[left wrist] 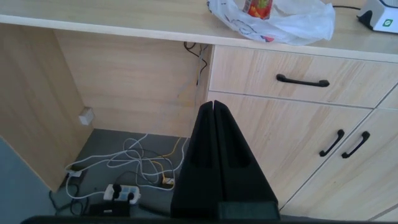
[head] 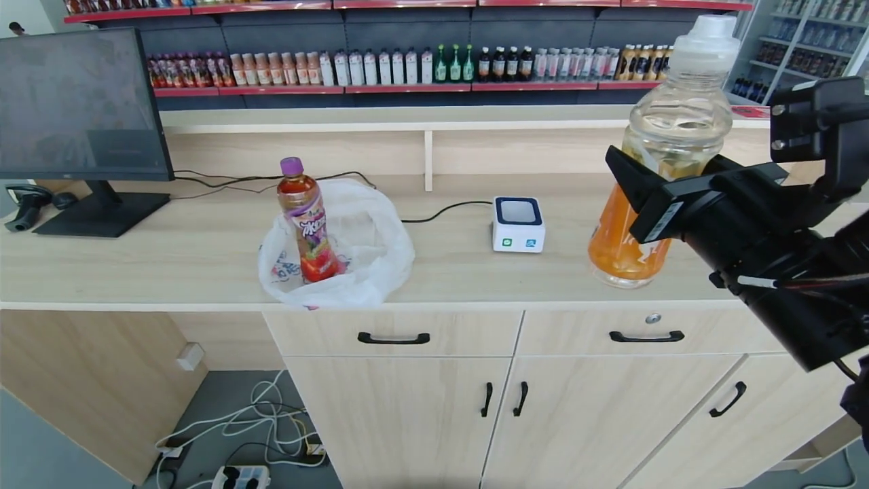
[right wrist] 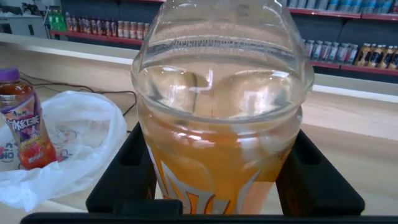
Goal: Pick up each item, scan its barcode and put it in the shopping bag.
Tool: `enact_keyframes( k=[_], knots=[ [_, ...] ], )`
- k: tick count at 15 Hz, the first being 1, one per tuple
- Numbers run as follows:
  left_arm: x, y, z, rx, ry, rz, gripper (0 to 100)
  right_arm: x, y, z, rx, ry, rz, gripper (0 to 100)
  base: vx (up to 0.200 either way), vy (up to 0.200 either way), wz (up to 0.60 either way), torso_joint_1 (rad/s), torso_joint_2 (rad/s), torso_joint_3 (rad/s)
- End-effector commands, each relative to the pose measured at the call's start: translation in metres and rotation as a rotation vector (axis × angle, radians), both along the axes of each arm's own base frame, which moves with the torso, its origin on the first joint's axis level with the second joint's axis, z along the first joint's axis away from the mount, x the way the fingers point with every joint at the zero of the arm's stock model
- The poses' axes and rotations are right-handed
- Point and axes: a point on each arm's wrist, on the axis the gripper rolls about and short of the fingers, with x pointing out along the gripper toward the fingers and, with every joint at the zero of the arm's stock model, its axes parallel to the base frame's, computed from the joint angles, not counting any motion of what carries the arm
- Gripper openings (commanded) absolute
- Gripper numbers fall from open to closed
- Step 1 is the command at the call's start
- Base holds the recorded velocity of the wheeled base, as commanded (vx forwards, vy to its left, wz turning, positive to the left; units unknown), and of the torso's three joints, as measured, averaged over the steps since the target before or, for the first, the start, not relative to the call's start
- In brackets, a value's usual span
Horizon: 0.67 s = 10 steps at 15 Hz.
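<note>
My right gripper [head: 669, 193] is shut on a large orange drink bottle [head: 655, 136] with a white cap, upright at the counter's right end; I cannot tell if its base touches the top. In the right wrist view the black fingers [right wrist: 121, 171] clamp both sides of the bottle [right wrist: 217, 124]. A smaller red drink bottle [head: 305, 221] with a purple cap stands inside the open white shopping bag [head: 377, 251]. Between bag and held bottle sits the white barcode scanner [head: 518, 224]. My left gripper [left wrist: 213, 112] hangs shut and holds nothing, below counter height in front of the cabinet doors.
A monitor [head: 78, 109] on a stand occupies the counter's left end, with a handheld scanner [head: 24, 204] beside it. Cables run along the back of the counter. A raised ledge [head: 434, 125] backs the counter. Cords and a power strip [left wrist: 121, 194] lie on the floor.
</note>
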Motion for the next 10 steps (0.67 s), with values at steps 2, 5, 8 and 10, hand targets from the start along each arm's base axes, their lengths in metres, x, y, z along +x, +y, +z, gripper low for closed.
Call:
enact_keyframes(
  k=[2,5,8,10],
  knots=[
    [0.0001,0.0,0.0001,-0.001,0.001,0.001,0,-0.0047,-0.0015,0.0001,0.002,-0.002,0.005,0,0.0,0.0,0.0,0.0,0.0,0.0],
    [0.0001,0.0,0.0001,-0.001,0.001,0.001,0,-0.0084,-0.0034,0.0003,-0.003,-0.004,0.023,0,0.067,0.0,0.0,-0.001,0.0,0.001],
    [0.0001,0.0,0.0001,-0.001,0.001,0.001,0,-0.0062,-0.0015,-0.0019,-0.014,0.0,0.042,0,0.2,0.0,0.0,0.002,0.0,0.002],
    [0.0001,0.0,0.0001,-0.001,0.001,0.001,0,-0.0027,0.0008,-0.0012,-0.004,0.0,0.045,0,0.1,0.0,0.0,-0.001,0.0,0.004]
  ],
)
